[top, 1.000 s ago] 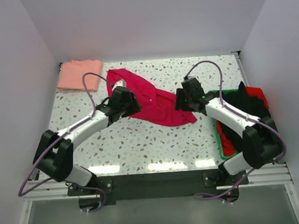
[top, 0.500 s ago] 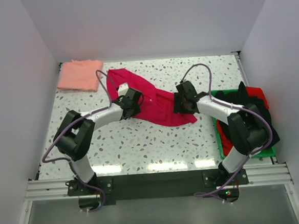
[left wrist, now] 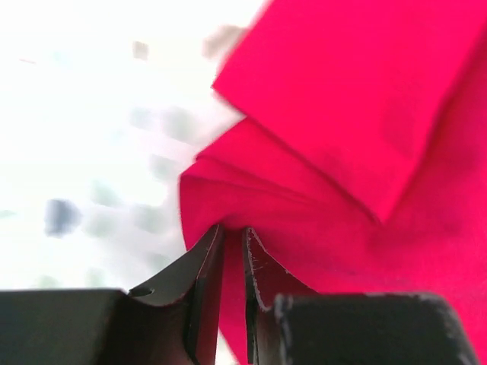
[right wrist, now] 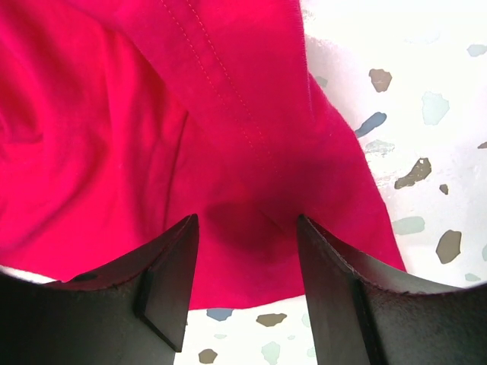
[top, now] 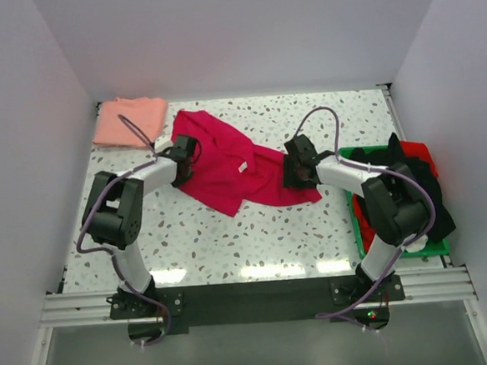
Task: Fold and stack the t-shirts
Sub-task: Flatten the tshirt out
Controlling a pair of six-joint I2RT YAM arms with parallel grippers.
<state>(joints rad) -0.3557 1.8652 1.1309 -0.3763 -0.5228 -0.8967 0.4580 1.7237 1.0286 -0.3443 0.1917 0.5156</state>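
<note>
Cloth: crimson shirt (top: 225,163) on desk (top: 255,232); left claw (left wrist: 233,236) nearly closed, seemingly pinching its edge; right claw (right wrist: 247,220) spread wide over it, gripping nothing; pink shirt (top: 129,122) folded, far-left

We see a white, speckled table (top: 230,233) with a crimson t-shirt (top: 226,171) lying rumpled across its middle. A salmon-pink t-shirt (top: 126,122) lies folded in the far left corner. A green tray (top: 357,233) sits at the right edge, well apart from it.
</note>
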